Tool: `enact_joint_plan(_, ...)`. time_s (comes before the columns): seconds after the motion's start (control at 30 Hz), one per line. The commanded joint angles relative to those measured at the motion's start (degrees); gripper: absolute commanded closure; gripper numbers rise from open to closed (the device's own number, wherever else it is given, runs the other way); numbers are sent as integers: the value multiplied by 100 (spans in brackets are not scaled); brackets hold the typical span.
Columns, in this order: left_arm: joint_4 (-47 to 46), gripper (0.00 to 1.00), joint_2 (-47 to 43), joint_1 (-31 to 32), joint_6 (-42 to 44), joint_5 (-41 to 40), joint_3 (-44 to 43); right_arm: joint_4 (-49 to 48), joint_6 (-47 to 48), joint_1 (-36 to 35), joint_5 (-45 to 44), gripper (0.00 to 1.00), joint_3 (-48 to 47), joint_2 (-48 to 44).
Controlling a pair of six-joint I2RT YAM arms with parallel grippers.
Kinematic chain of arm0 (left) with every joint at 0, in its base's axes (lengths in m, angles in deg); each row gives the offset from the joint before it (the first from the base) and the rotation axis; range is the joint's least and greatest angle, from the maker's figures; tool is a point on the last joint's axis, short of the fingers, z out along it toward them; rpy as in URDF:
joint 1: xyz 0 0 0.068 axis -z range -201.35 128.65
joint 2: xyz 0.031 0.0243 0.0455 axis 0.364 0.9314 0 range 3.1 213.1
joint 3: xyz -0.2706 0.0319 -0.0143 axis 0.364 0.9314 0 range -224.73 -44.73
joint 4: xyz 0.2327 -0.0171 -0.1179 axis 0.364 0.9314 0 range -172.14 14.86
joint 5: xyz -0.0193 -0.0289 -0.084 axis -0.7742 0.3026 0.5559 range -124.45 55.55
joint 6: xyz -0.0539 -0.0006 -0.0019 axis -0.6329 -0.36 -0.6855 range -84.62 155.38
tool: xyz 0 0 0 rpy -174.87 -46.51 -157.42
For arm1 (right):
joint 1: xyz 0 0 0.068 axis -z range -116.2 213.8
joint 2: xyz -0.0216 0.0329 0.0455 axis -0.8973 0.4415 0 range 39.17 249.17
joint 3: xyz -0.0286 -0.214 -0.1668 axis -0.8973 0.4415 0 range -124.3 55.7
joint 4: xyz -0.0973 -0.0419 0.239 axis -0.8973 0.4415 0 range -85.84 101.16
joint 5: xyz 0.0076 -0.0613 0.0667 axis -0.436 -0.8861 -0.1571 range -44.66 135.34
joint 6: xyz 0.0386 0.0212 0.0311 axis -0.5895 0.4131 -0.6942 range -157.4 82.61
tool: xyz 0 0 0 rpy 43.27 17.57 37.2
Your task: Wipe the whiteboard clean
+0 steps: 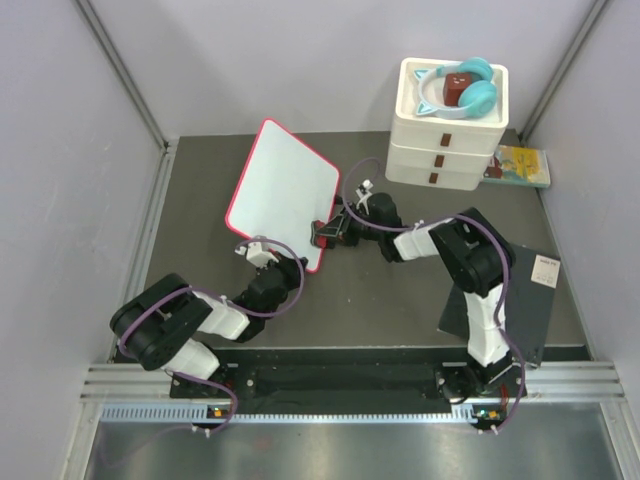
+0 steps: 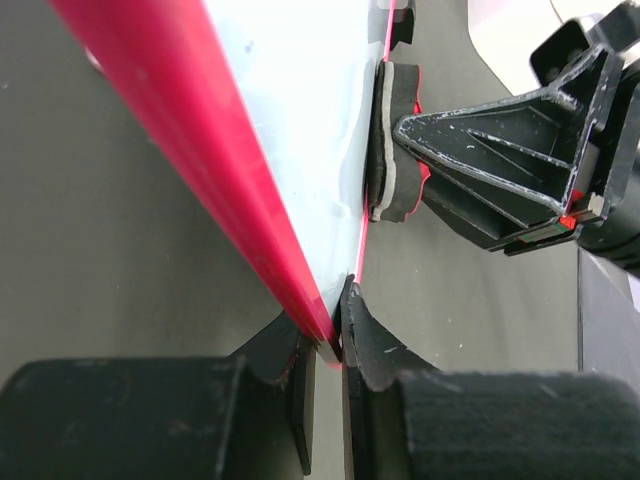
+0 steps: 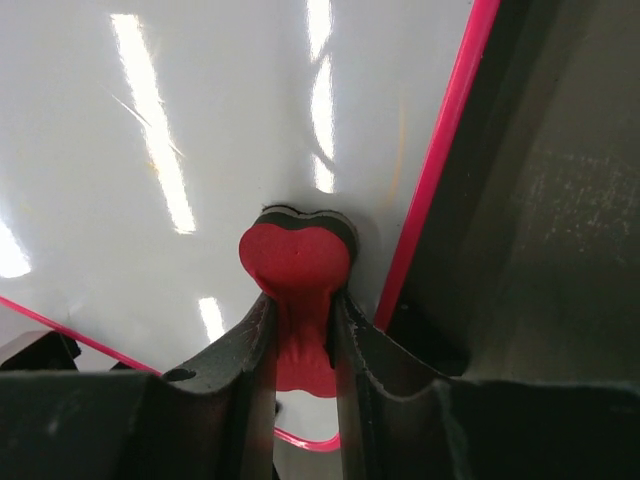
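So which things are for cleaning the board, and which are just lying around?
For the job: whiteboard, red heart-shaped eraser, left end effector gripping the board, right end effector holding the eraser.
Just lying about: white drawers, blue headphones, book, dark grey sheet.

whiteboard [image 3: 200,120] — glossy, smooth (light streaks) | eraser [image 3: 300,265] — layered foam | table [image 1: 390,300] — matt grey

Pale grey walls [image 1: 300,60] are enclosing a dark tabletop [image 1: 200,200] under soft, even light. A white drawer stack [image 1: 445,150] is standing at one o'clock, and an aluminium rail [image 1: 350,375] is running along six o'clock.
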Motion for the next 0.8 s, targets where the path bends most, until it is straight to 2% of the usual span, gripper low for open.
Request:
enact_joint_plan(0.0,2246,100,295,138,725,527,388,2381,1062,-60,-990,100,-213,90)
enact_joint_plan(0.37,2229,100,260,190,734,535,414,1961,720,449,-622,100,-925,731)
enact_joint_plan(0.77,2211,100,251,217,716,492,423,2348,1019,863,-965,100,-1743,881)
